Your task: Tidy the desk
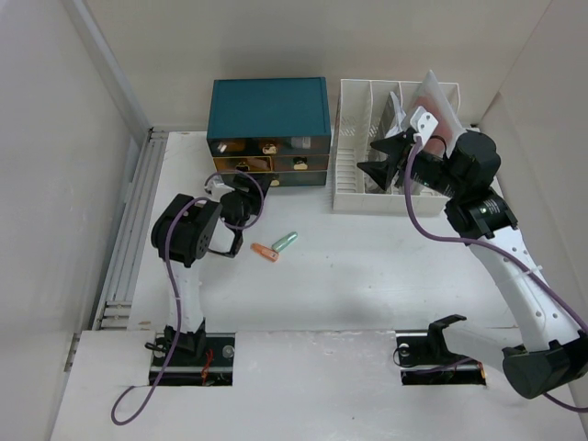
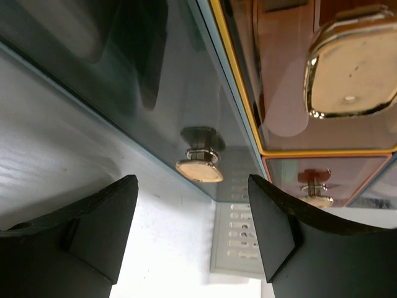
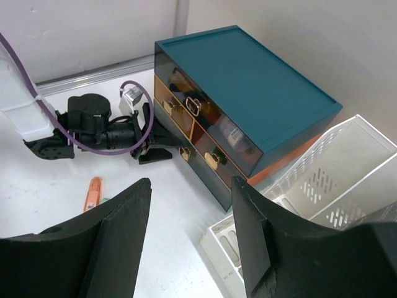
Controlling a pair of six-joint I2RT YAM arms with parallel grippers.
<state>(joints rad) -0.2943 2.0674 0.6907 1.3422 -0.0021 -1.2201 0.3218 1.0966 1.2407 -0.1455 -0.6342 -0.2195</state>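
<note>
At the teal cabinet (image 1: 269,106), left end effector (image 2: 192,208) agape before knob (image 2: 199,169); right end effector (image 3: 191,186) agape.

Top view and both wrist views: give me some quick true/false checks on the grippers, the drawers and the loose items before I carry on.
1. The left gripper is open, facing a gold knob. True.
2. The right gripper holds an orange pen. False: the right gripper is open and empty, over the file rack.
3. An orange item and a green item lie on the desk in front of the cabinet. True.
4. One drawer is pulled right out. False: all the drawer fronts look shut.
5. The file rack stands left of the cabinet. False: it stands to the right of it in the top view.
</note>
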